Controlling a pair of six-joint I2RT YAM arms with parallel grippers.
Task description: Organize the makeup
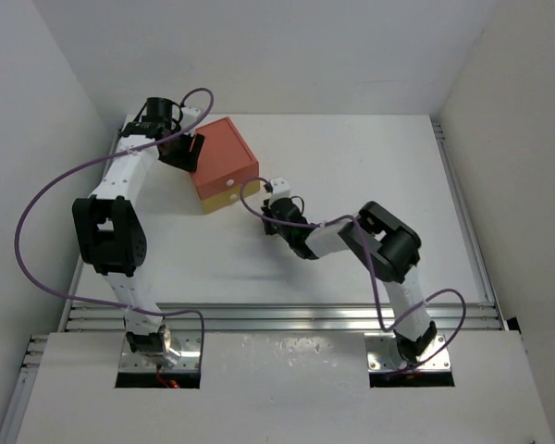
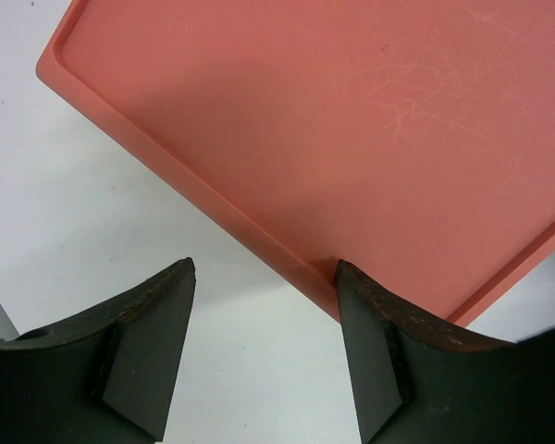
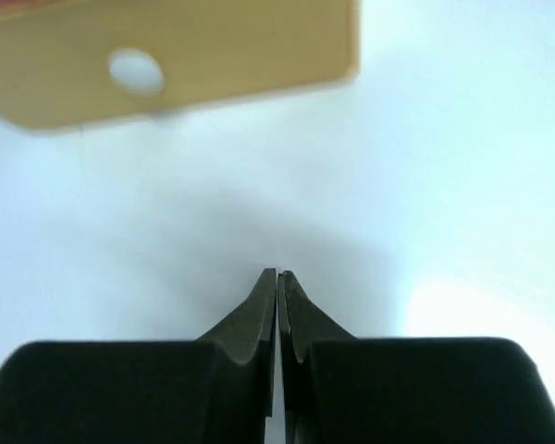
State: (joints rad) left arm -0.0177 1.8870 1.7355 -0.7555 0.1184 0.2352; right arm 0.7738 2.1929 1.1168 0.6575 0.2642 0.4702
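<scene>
No palettes, brushes or pencils show in any view. The orange box (image 1: 224, 155) with a yellow drawer front (image 1: 224, 197) stands at the back left of the table. My left gripper (image 1: 191, 154) is open and empty at the box's left edge. In the left wrist view the left gripper (image 2: 264, 268) has one fingertip (image 2: 351, 277) at the rim of the orange top (image 2: 370, 120) and the other over the bare table. My right gripper (image 1: 266, 205) is shut and empty, low over the table (image 3: 425, 185), a little short of the yellow drawer front (image 3: 213, 46).
The drawer front has a round white knob (image 3: 135, 70). White walls close in the table on the left, back and right. A metal rail (image 1: 277, 319) runs along the near edge in front of the arm bases.
</scene>
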